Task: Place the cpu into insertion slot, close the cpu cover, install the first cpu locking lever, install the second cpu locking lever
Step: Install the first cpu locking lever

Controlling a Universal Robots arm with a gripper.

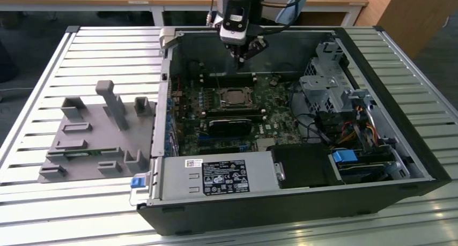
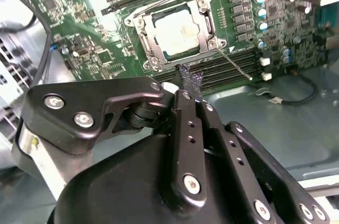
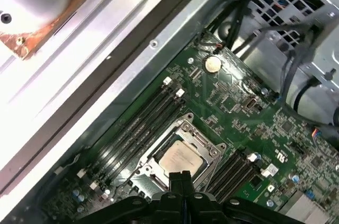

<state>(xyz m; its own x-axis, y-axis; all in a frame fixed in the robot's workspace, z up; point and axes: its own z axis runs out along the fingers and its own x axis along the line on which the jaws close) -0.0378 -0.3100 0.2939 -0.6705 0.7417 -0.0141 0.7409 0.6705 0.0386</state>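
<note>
The cpu [image 2: 177,30] lies pale and silvery in the insertion slot [image 2: 211,23] on the green motherboard, also seen as cpu [image 1: 234,97] and cpu [image 3: 180,159]. The silvery cpu cover [image 2: 145,36] lies flat around it, its window framing the chip. A thin metal locking lever [image 2: 235,65] sticks out slantwise from one socket corner over the memory slots. My gripper [image 1: 242,56] hangs above the board near the case's far wall, a short way from the socket. Its fingertips [image 2: 186,78] are pressed together, shut on nothing.
A black rectangular card [image 1: 230,123] sits just nearer than the socket. A grey white-labelled box [image 1: 214,177] fills the near side of the case. A drive cage with cables [image 1: 325,90] stands at the exterior view's right. A grey fixture [image 1: 93,133] rests on the table at its left.
</note>
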